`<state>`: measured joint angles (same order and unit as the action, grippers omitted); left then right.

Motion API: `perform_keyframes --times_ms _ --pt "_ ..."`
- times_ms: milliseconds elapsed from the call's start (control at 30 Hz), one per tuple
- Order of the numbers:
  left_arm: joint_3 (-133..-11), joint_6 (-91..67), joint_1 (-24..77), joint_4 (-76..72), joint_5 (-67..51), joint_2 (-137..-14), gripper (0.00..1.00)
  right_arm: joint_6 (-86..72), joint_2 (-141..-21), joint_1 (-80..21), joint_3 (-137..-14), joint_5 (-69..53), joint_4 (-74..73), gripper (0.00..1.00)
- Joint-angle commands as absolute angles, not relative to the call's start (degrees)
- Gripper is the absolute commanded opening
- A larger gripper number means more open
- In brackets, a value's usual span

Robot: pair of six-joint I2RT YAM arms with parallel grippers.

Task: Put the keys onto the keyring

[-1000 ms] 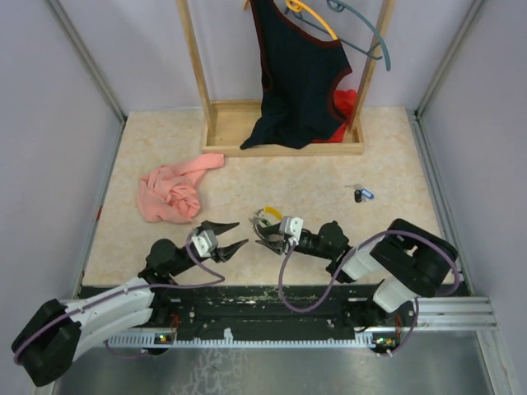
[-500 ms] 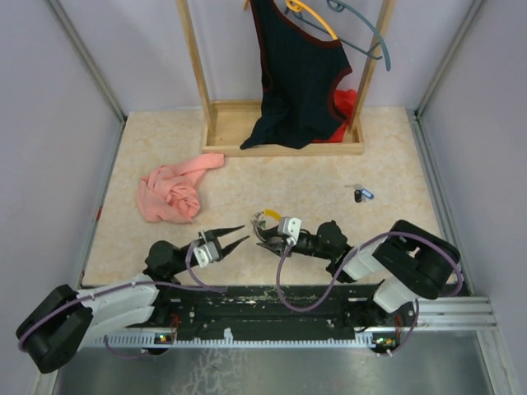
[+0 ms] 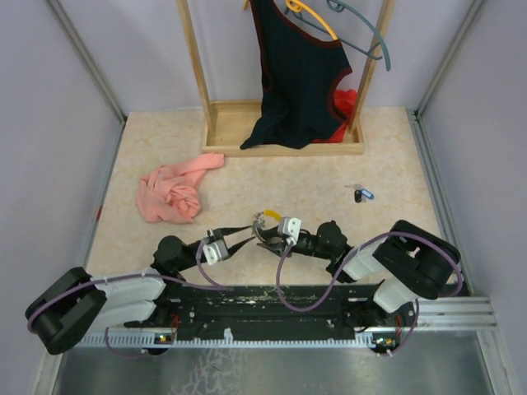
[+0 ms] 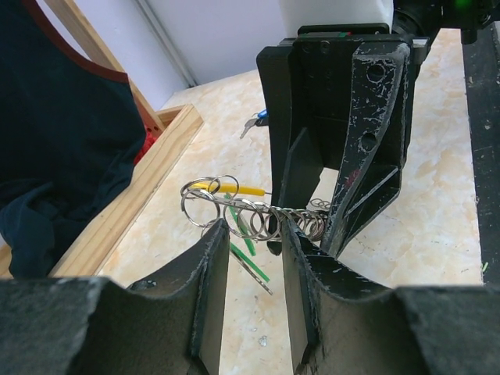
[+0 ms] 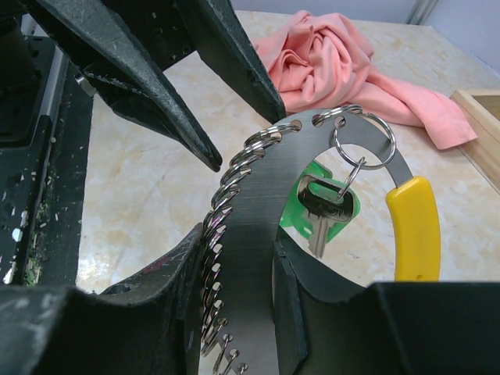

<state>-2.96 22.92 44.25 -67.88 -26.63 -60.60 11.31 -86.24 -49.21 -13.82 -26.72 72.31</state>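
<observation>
The keyring (image 3: pixel 265 218) is a curved flat metal band carrying several small split rings and a yellow piece (image 5: pixel 412 226). My right gripper (image 3: pixel 266 237) is shut on the band (image 5: pixel 258 180), holding it well above the table. A green-headed key (image 5: pixel 324 205) hangs from one ring. My left gripper (image 3: pixel 245 234) is open, its fingertips (image 4: pixel 212 234) just short of the row of rings (image 4: pixel 250 215), with the green key (image 4: pixel 248 250) below. Its fingers (image 5: pixel 156 86) show in the right wrist view. Blue and black keys (image 3: pixel 361 194) lie far right.
A pink cloth (image 3: pixel 173 189) lies left of centre. A wooden rack (image 3: pixel 216 132) with a dark garment (image 3: pixel 300 74) and hangers stands at the back; its base (image 4: pixel 133 195) shows in the left wrist view. Walls close in on both sides.
My left gripper has moved right toward the keyring and its jaws have narrowed. The right gripper and the keyring have held still.
</observation>
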Motion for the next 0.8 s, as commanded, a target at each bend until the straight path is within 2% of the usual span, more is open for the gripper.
perform_keyframes --times_ms 0,167,533,767 --pt "-4.37 23.9 44.91 -72.37 -27.02 -62.63 0.39 10.51 -84.79 -48.7 -15.29 -28.01 76.07 0.0" --pt "-4.53 24.15 45.08 -73.56 -24.95 -64.74 0.39 10.2 -84.81 -48.77 -15.37 -28.64 76.25 0.0" --pt "-4.48 23.82 45.09 -75.45 -23.11 -65.35 0.28 9.83 -85.08 -48.7 -15.55 -29.45 76.04 0.0" --pt "-3.89 23.33 45.09 -75.26 -21.21 -64.07 0.25 10.01 -84.86 -48.72 -15.56 -29.48 75.68 0.0"
